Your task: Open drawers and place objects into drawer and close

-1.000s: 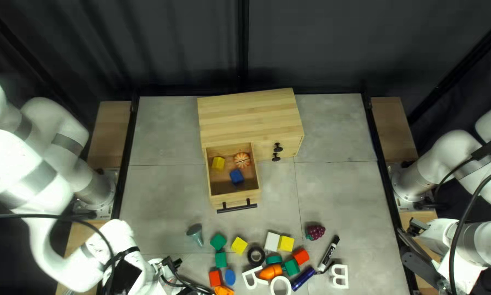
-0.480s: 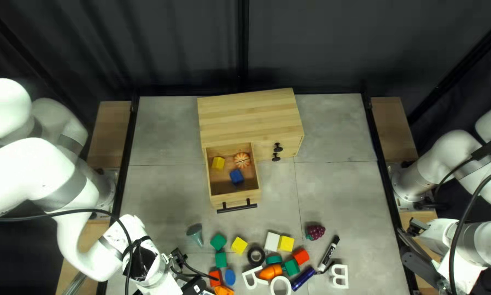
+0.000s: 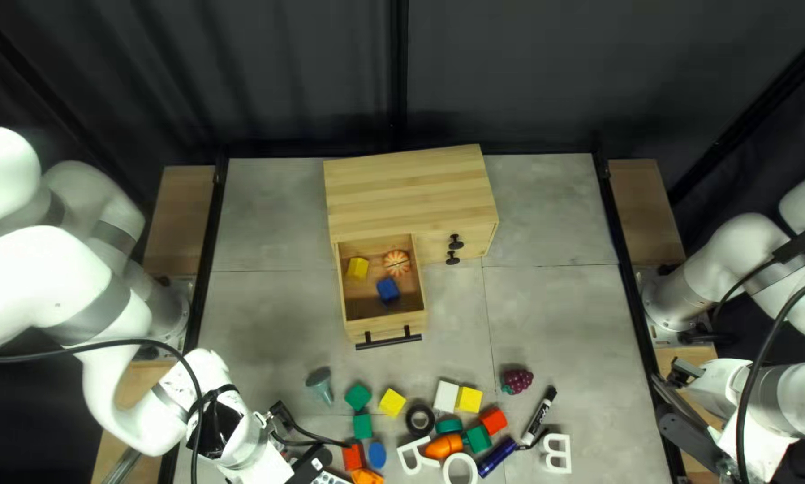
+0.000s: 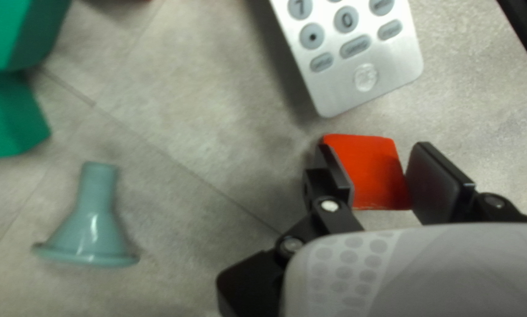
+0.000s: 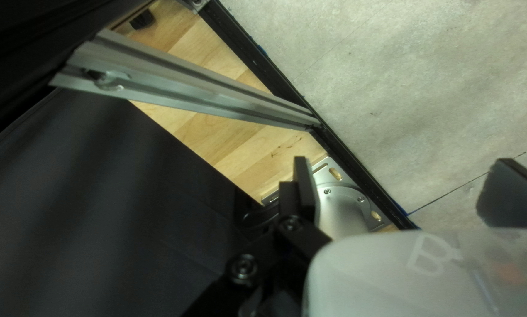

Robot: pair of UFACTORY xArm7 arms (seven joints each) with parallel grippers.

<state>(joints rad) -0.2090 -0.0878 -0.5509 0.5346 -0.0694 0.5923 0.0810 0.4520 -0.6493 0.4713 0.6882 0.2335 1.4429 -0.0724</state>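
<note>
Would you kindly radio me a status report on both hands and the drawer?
Left hand shut on red block; right hand open, empty. Drawer open; yellow block, blue block, orange round toy inside. Remote control just ahead of left hand.

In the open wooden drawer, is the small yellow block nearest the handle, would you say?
No, the small blue block lies nearer the black bar handle.

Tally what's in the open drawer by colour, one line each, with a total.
Yellow, a block: 1
Blue, a block: 1
Orange, a round ribbed piece: 1
Total in the open drawer: 3
</note>
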